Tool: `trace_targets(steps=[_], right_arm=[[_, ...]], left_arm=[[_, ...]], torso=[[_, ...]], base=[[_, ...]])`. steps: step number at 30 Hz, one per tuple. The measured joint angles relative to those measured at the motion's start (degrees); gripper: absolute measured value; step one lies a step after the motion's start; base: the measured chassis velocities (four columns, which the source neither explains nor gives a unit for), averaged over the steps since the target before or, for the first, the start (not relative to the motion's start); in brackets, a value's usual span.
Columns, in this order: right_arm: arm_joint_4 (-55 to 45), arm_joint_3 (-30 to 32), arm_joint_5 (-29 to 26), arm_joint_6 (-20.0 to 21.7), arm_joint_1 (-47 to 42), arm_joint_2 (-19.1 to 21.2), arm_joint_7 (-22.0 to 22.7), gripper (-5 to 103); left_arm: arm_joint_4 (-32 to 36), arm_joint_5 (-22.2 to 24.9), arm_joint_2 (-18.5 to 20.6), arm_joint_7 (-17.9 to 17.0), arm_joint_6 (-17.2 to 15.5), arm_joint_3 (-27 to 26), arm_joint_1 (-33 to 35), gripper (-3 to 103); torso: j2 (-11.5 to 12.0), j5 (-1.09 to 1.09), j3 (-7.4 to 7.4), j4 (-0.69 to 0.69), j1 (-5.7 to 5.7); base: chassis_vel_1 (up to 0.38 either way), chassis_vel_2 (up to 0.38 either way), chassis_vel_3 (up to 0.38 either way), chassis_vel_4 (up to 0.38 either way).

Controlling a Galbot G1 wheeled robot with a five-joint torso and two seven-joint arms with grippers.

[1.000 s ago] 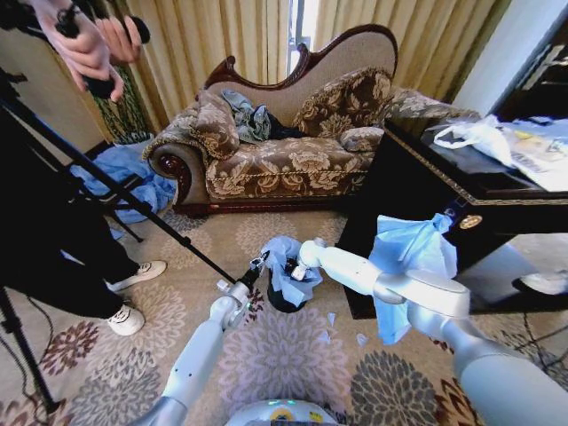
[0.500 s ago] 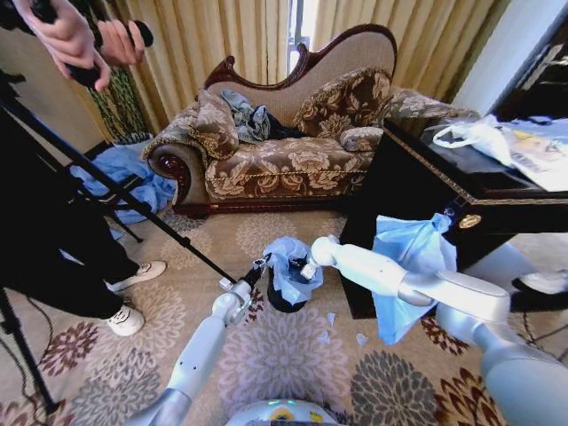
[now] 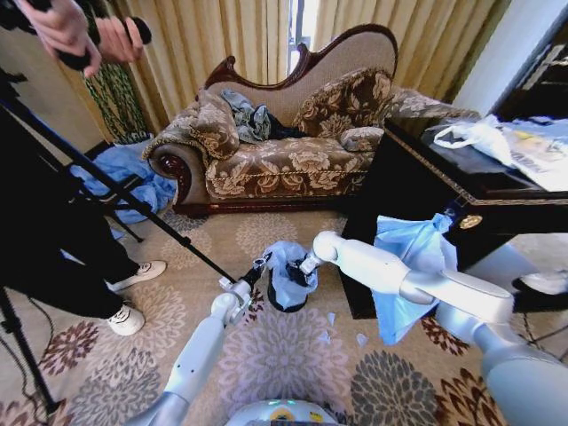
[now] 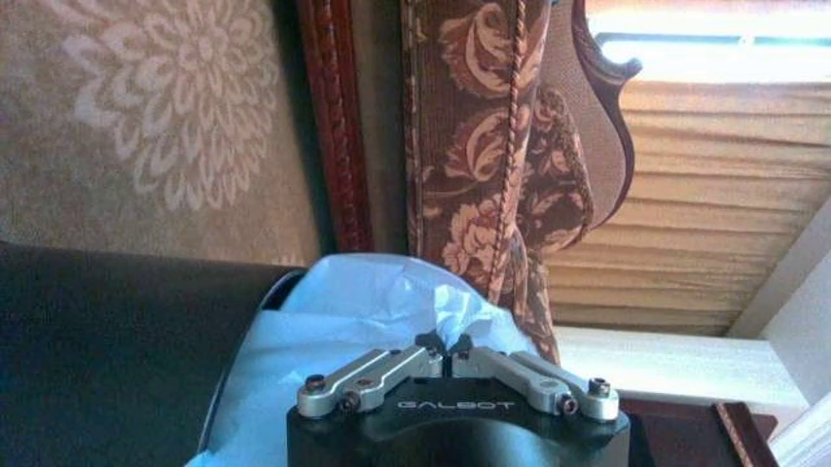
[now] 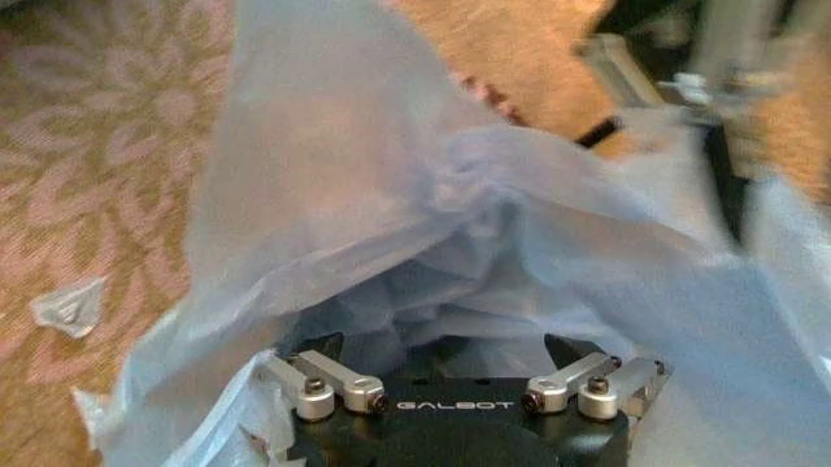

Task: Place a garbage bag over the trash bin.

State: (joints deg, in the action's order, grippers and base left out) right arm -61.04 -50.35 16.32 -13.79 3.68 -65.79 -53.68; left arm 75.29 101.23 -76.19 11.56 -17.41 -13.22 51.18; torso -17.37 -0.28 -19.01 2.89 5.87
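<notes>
Head view: both grippers hold garbage bag (image 3: pixel 286 266) over trash bin (image 3: pixel 286 298)

Bin (image 3: pixel 286 297): stands on open carpet (image 3: pixel 266 364), free in front and toward the sofa (image 3: pixel 275 160). Black cabinet (image 3: pixel 417 204) close on its right; tripod leg (image 3: pixel 133 200) slants down near its left. Bag (image 3: pixel 288 266) covers the bin mouth.

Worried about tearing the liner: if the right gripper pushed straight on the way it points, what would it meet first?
Most likely the garbage bag itself: the right gripper points into its bunched light-blue film, with dark space behind. Depth there is unclear.
</notes>
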Motion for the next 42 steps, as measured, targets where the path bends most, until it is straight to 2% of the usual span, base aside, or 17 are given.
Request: trace_targets(steps=[6, 13, 15, 16, 18, 21, 26, 30, 35, 37, 38, 40, 41, 42], right_arm=[[-1.2, 2.2, -4.0, 0.5, 1.1, 1.5, -1.2, 100], [-4.6, 2.6, -10.9, 3.3, 1.1, 5.9, -5.0, 100], [-5.4, 3.1, -15.9, 5.6, 0.8, 8.2, -6.5, 100], [-5.4, 3.1, -15.9, 5.6, 0.8, 8.2, -6.5, 100], [-5.8, 3.9, -21.7, 7.9, 0.1, 10.4, -7.4, 100], [-7.1, 5.9, -27.3, 11.2, -1.9, 13.1, -7.8, 100], [-8.8, 7.5, -31.1, 13.6, -4.4, 15.4, -7.5, 100], [-10.5, 10.9, -33.6, 15.5, -8.6, 17.9, -5.4, 100], [-13.3, 16.5, -37.3, 17.9, -14.8, 21.8, -0.1, 100], [-15.4, 19.2, -40.8, 19.4, -18.3, 23.8, 3.3, 100], [-15.4, 19.2, -40.8, 19.4, -18.3, 23.8, 3.3, 100], [-16.9, 20.8, -43.3, 20.6, -20.6, 24.8, 5.0, 100], [-18.9, 22.6, -46.6, 21.9, -23.4, 26.0, 6.7, 100], [-18.9, 22.6, -46.6, 21.9, -23.4, 26.0, 6.7, 100]], left_arm=[[0.2, 0.1, 0.4, -0.1, -0.1, -0.2, 0.1, 0], [-0.4, -0.7, 0.4, 0.0, -0.2, 0.3, 0.0, 0], [-0.6, -1.1, 0.4, 0.0, -0.2, 0.5, 0.0, 0], [-0.6, -1.1, 0.4, 0.0, -0.2, 0.5, 0.0, 0], [-0.6, -1.3, 0.3, 0.1, -0.2, 0.6, 0.1, 0], [-0.6, -1.4, 0.4, 0.1, -0.2, 0.7, 0.1, 0], [-0.9, -1.6, 0.6, 0.1, -0.2, 0.8, 0.0, 0], [-1.4, -1.9, 0.6, 0.1, -0.2, 1.0, -0.3, 0], [-1.6, -3.4, 0.9, 0.6, -0.2, 1.8, -0.4, 0], [-1.6, -4.3, 1.2, 0.9, -0.2, 2.1, -0.4, 0], [-1.6, -4.3, 1.2, 0.9, -0.2, 2.1, -0.4, 0], [-1.6, -4.6, 1.4, 1.0, -0.2, 2.3, -0.4, 0], [-1.5, -4.8, 1.5, 1.0, -0.2, 2.3, -0.4, 0], [-1.5, -4.8, 1.5, 1.0, -0.2, 2.3, -0.4, 0]], torso=[[0.0, 0.0, 0.0, -0.01, 0.0], [0.0, 0.01, 0.0, -0.01, 0.0], [0.0, 0.01, 0.0, -0.01, 0.0], [0.0, 0.01, 0.0, -0.01, 0.0], [0.0, 0.01, 0.0, 0.0, 0.0], [0.0, 0.01, 0.0, 0.01, 0.0], [0.0, 0.01, 0.0, 0.0, 0.0], [0.0, 0.02, 0.0, -0.01, 0.0], [0.0, 0.0, 0.0, 0.01, 0.0], [0.0, 0.01, 0.0, 0.0, 0.0], [0.0, 0.01, 0.0, 0.0, 0.0], [0.0, 0.01, 0.0, 0.0, 0.0], [0.0, 0.0, 0.01, 0.0, 0.0], [0.0, 0.0, 0.01, 0.0, 0.0]], base=[[0.0, 0.0, 0.0, 0.0], [0.0, 0.0, 0.0, 0.0], [0.0, 0.0, 0.0, 0.0], [0.0, 0.0, 0.0, 0.0], [0.0, 0.0, 0.0, 0.0], [0.0, 0.0, 0.0, 0.0], [0.0, 0.0, 0.0, 0.0], [0.0, 0.0, 0.0, 0.0], [0.0, 0.0, 0.0, 0.0], [0.0, 0.0, 0.0, 0.0], [0.0, 0.0, 0.0, 0.0], [0.0, 0.0, 0.0, 0.0], [0.0, 0.0, 0.0, 0.0], [0.0, 0.0, 0.0, 0.0]])
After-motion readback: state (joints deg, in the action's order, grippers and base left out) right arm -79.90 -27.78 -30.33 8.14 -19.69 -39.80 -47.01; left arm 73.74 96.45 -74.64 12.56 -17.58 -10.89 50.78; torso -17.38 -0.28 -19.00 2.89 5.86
